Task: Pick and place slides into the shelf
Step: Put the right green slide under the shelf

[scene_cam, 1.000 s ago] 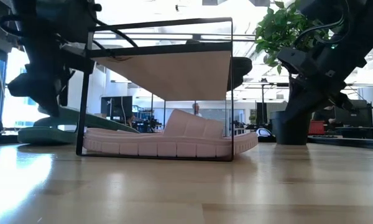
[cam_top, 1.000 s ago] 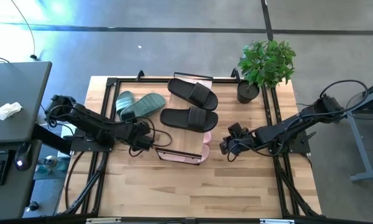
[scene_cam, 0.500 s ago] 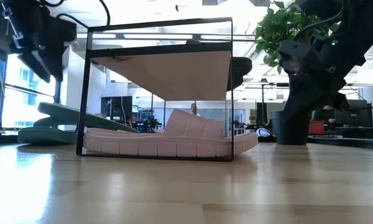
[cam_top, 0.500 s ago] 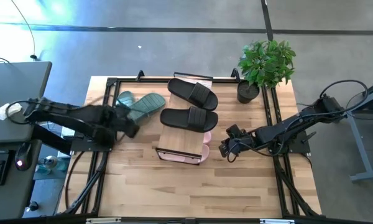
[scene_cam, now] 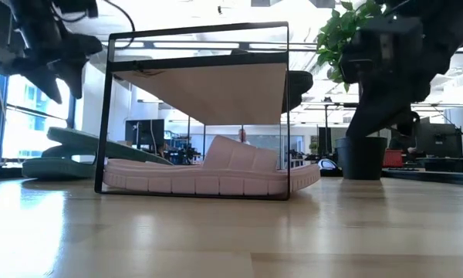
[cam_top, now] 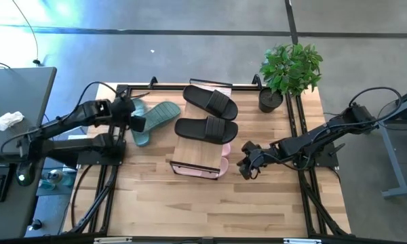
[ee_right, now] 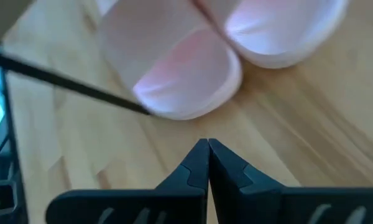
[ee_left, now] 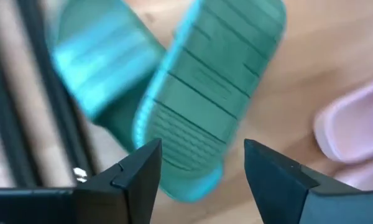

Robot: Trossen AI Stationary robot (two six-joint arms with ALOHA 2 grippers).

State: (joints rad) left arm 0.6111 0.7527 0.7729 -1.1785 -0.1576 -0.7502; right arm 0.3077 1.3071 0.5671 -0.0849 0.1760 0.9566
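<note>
Apparently the green pair was the step in hand: the left gripper (cam_top: 137,123) hung over the two green slides (cam_top: 151,116), which lay overlapping on the table just left of the shelf (cam_top: 198,152), and in its wrist view its fingers (ee_left: 140,171) stood parted on either side of the upper slide's ridged sole (ee_left: 205,93), grasping nothing yet. The black slides (cam_top: 208,114) sat on the plank top, and the pink slides (scene_cam: 208,176) lay on the table beneath it, their ends poking out on the right. The right gripper (cam_top: 247,167) waited clenched and empty just beside those pink ends (ee_right: 180,81). Next, I judged, the left gripper needed to drop lower and pinch one green slide by its edge without dragging the other along. The table (cam_top: 258,210) was pale wood planking edged by black framing, with a potted plant (cam_top: 289,71) at a far corner. A dark desk (cam_top: 17,102) stood to the left, and an open office showed beyond.
</note>
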